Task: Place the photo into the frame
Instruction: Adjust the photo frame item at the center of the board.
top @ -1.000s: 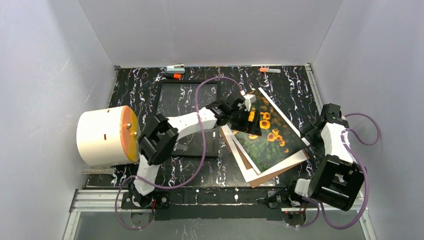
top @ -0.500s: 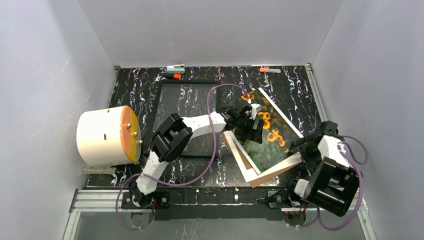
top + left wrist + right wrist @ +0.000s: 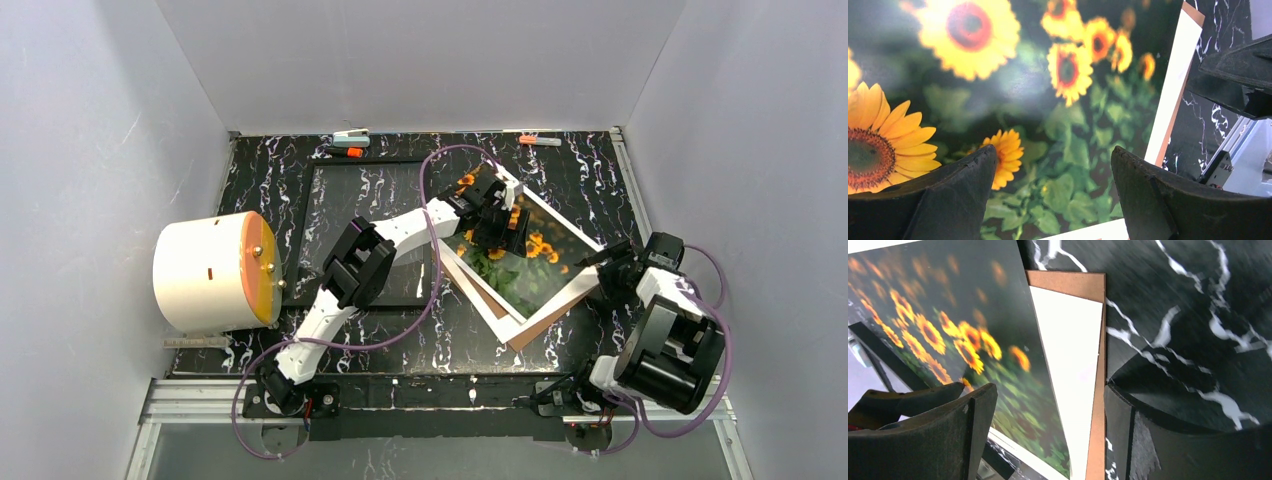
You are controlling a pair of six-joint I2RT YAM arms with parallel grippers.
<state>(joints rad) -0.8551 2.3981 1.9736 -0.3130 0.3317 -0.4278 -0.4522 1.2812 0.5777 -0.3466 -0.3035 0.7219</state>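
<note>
**Hidden or unclear.** The left arm crosses the frame (image 3: 305, 225) and covers part of its near rail. The left claw (image 3: 497, 215) hides the far part of the photo (image 3: 530, 270). Under the photo lie a white sheet (image 3: 487, 303) and a brown backing board (image 3: 535, 330), with only their near margins exposed. In the right wrist view the print is blurred, and a dark bar at its left edge cannot be identified.

**Claws.** The left claw stands wide apart with nothing between its fingers (image 3: 958, 200). It is poised over the sunflowers, and contact with the print cannot be confirmed. The right claw (image 3: 607, 268) is also spread wide and grips nothing. It sits at the right corner of the stack, and its wrist view shows the edges of the sheet and board running between its fingers. Contact there cannot be confirmed either.

**Location.** The photo lies face up and askew on the sheet and board, to the right of the frame and outside it. The stack's left corner reaches the frame's right rail.

**Edges and room.** A white cylinder with an orange face (image 3: 205, 272) sits just beside the frame's left rail. An orange-tipped marker (image 3: 349, 152) and a second pen (image 3: 540, 141) lie along the far wall. Bare surface (image 3: 590, 180) shows beyond the photo and between the stack and the arm bases. Walls close in three sides.
</note>
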